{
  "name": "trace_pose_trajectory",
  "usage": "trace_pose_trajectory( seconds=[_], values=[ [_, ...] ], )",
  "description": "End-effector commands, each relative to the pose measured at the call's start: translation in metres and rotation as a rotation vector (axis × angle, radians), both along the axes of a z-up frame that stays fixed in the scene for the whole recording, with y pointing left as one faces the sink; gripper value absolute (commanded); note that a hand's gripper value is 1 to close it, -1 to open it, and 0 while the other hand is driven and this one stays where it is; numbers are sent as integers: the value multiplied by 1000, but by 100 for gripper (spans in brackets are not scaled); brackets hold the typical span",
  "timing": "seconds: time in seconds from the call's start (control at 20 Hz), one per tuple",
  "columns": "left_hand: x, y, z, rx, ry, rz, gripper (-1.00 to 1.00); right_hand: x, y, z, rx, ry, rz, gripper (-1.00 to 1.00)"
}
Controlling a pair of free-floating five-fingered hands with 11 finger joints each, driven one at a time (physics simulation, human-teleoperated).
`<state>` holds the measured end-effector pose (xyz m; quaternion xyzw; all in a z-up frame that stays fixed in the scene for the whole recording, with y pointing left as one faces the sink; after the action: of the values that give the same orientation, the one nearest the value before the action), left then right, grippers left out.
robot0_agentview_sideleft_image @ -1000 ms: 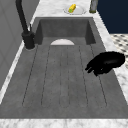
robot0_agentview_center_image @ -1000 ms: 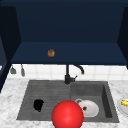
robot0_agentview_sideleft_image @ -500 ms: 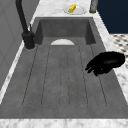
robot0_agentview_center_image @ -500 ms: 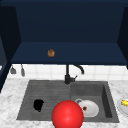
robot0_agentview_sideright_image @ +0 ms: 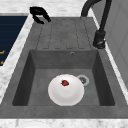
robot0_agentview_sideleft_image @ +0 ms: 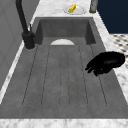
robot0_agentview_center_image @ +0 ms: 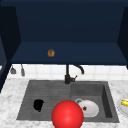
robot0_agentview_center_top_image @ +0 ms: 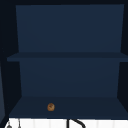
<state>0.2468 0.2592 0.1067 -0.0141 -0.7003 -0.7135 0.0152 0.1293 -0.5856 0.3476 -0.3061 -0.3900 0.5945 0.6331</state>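
The ribbed drainboard [robot0_agentview_sideleft_image: 62, 75] of the dark sink is what our left hand [robot0_agentview_center_image: 38, 105] hovers over, at about eight o'clock from the faucet [robot0_agentview_center_image: 68, 75] in the front view. The left side view shows us more: the hand hangs at the board's near edge, at three o'clock in that picture, its fingers [robot0_agentview_sideleft_image: 91, 67] loosely curled and holding nothing. From the right side, we see it at eleven o'clock, thumb and fingers arched apart. In the basin lies a white plate [robot0_agentview_sideright_image: 65, 90] with a small red strawberry [robot0_agentview_sideright_image: 65, 83] on it, just beside the drain [robot0_agentview_sideright_image: 82, 80]. A red ball [robot0_agentview_center_image: 67, 115] hides the sink's front rim at six o'clock in the front view. On the counter at four o'clock sits a dish [robot0_agentview_center_image: 121, 107] with something yellow. A small brown thing [robot0_agentview_center_top_image: 51, 107] rests on the cabinet's lowest shelf.
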Motion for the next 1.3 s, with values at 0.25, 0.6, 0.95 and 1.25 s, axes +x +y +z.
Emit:
trace_pose_trajectory(
  seconds=[0.25,0.6,0.95,1.25],
  values=[
    [0,0,0,0,0,0,0,-22,52,-14,-168,22,6,-100],
    [0,0,0,0,0,0,0,-1,79,-33,-175,74,1,-100],
    [0,0,0,0,0,0,0,16,78,-39,-100,112,45,-100],
    [0,0,0,0,0,0,0,12,68,-42,-82,107,43,-100]
  ],
)
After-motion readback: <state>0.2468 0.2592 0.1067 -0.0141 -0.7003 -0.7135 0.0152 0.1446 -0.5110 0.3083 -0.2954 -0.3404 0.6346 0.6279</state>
